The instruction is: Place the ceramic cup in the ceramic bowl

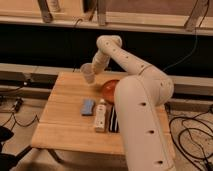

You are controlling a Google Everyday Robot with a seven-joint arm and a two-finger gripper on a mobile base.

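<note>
The ceramic cup (87, 74) is small, pale grey-white and has no handle. It hangs above the far left part of the wooden table (65, 125), held at the end of my arm. My gripper (94, 69) is shut on the cup, just to its right. The ceramic bowl (110, 90) is round and orange-red. It sits on the table to the right of and below the cup, and my white arm hides its right part.
A blue block (88, 106) lies in the middle of the table. A white bottle (100, 115) lies beside it, with a dark flat object (113, 120) to its right. My large arm body (142, 120) covers the table's right side. Cables lie on the floor.
</note>
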